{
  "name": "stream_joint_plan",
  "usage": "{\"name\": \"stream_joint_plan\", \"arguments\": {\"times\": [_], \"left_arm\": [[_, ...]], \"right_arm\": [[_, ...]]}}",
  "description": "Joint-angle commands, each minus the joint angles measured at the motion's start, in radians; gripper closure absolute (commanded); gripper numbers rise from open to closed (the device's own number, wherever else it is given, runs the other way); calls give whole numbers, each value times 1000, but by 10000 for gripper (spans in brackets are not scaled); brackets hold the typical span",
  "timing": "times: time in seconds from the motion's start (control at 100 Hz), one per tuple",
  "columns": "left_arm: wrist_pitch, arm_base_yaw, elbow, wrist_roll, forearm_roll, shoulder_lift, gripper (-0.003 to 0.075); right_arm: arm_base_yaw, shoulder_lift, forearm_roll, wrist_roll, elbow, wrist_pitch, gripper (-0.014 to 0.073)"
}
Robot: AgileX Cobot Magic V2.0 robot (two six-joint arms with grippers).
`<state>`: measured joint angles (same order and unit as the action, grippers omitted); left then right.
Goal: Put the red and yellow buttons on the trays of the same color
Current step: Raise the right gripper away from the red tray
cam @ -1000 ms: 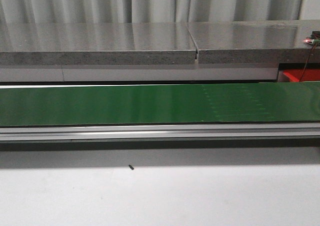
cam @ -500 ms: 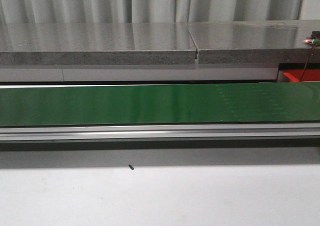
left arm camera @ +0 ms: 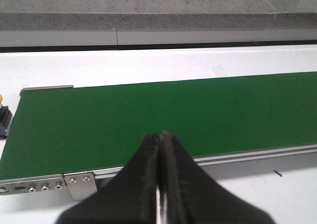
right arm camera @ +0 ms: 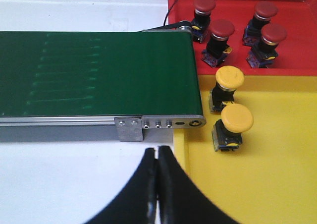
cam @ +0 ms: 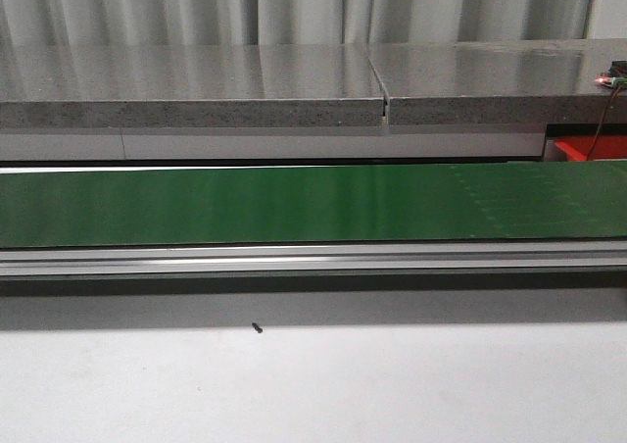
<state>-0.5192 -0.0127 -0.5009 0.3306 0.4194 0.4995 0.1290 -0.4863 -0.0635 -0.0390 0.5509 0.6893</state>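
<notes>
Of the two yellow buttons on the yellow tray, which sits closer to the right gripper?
The yellow button farther from the red tray; the other yellow button sits right beside the red tray's edge, farther from the right gripper.

A long green conveyor belt [cam: 294, 205] runs across the full width of the frame at mid-height, its surface bare. A silver aluminium side rail [cam: 313, 260] lies directly below it. In the upper part, a grey speckled stone-like slab [cam: 186, 85] spans the frame, split by a narrow seam right of centre. Pale pleated curtains [cam: 294, 7] hang behind. At the right edge, a red tray [cam: 591, 148] shows partly. A small dark speck [cam: 257, 328] sits on the white tabletop [cam: 313, 394].
</notes>
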Motion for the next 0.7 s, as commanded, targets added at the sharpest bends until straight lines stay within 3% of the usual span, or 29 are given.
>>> {"name": "stream_joint_plan", "arguments": {"times": [0.0, 0.1, 0.25, 0.59, 0.69], "left_arm": [[57, -9, -26, 1, -2, 28, 741], [46, -9, -33, -5, -25, 50, 741], [61, 12, -74, -229, -157, 111, 741], [64, 205, -255, -236, -139, 380, 735], [65, 257, -305, -236, -123, 465, 650]], "right_arm": [[-3, -1, -5, -12, 25, -56, 661], [-3, -1, -5, -12, 25, -56, 661], [-3, -1, -5, -12, 25, -56, 661], [-3, -1, -5, -12, 25, -56, 661], [-3, -1, -5, -12, 25, -56, 661]]}}
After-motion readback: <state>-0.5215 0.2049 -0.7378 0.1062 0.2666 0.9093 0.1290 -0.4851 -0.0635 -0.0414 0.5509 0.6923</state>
